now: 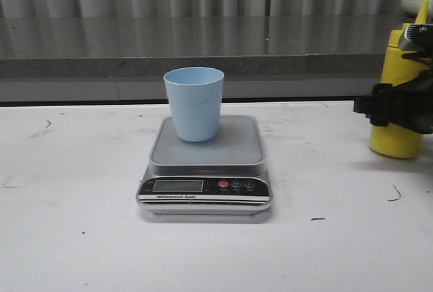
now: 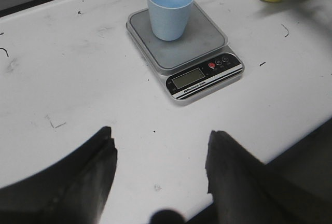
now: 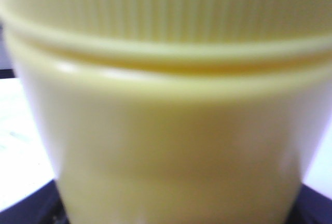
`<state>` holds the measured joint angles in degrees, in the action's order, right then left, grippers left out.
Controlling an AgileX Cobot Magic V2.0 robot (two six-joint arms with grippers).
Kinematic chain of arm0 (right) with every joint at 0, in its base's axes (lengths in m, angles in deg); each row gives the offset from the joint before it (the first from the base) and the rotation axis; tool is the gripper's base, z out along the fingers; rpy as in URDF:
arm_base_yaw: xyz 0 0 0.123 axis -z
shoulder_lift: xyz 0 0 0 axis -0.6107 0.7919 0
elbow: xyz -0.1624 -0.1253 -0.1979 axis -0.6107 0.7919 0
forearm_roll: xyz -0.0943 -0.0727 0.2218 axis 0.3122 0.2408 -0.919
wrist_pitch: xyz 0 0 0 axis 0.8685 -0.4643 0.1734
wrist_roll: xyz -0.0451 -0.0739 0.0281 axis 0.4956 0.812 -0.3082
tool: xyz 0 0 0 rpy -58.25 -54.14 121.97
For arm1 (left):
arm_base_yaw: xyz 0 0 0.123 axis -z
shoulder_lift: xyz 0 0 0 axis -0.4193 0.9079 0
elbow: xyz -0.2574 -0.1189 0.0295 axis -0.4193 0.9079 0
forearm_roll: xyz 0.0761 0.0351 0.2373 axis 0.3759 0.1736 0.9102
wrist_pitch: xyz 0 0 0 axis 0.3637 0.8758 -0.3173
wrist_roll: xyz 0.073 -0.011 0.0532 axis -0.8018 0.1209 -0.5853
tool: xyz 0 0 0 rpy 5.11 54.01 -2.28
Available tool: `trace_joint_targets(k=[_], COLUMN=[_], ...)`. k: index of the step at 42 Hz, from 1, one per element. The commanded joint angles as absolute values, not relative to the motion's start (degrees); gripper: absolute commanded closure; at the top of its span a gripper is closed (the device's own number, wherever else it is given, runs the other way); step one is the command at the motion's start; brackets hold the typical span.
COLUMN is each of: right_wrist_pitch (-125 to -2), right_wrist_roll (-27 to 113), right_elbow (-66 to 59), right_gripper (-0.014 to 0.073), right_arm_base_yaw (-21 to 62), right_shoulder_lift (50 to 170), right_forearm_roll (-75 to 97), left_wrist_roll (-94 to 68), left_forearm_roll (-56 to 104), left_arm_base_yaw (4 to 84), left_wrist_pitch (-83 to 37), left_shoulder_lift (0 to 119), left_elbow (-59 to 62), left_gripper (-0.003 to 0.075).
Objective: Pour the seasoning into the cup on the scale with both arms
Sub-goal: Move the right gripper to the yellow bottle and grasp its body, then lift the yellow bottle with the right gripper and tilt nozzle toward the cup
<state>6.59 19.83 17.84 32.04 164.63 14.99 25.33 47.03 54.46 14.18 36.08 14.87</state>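
Note:
The pale-blue cup (image 1: 194,103) stands upright on the platform of the silver scale (image 1: 233,151) at the table's middle. The yellow seasoning bottle (image 1: 396,140) stands at the far right. My right gripper (image 1: 394,106) is closed around its body; in the right wrist view the bottle (image 3: 171,130) fills the frame, with dark fingers (image 3: 31,211) at its sides. My left gripper (image 2: 161,151) is open and empty above bare table, in front of the scale (image 2: 202,79) and cup (image 2: 170,9).
A grey stone ledge (image 1: 203,55) runs along the back of the white table (image 1: 74,190), with a corrugated wall behind it. The table surface has small dark marks.

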Motion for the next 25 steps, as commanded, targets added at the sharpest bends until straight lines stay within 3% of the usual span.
trace_joint_targets(k=[1, 13, 25], right_wrist_pitch=[10.2, -2.2, -30.3], right_wrist_roll=[20.1, 28.5, 56.6], right_elbow=[16.6, 16.7, 9.1], right_gripper=[0.0281, 0.0305, 0.0305], right_arm_base_yaw=[32.5, 32.4, 27.1], right_shoulder_lift=[162.2, 152.6, 140.0], right_forearm_roll=[16.6, 24.9, 23.2], left_wrist_roll=[25.5, 25.5, 25.5], left_forearm_roll=[46.5, 46.5, 46.5], left_arm_base_yaw=[54.8, 54.8, 54.8], left_wrist_pitch=[10.1, 10.1, 10.1], left_shoulder_lift=[36.2, 36.2, 36.2], left_elbow=[13.4, 13.4, 13.4], left_gripper=[0.0334, 0.0334, 0.0334])
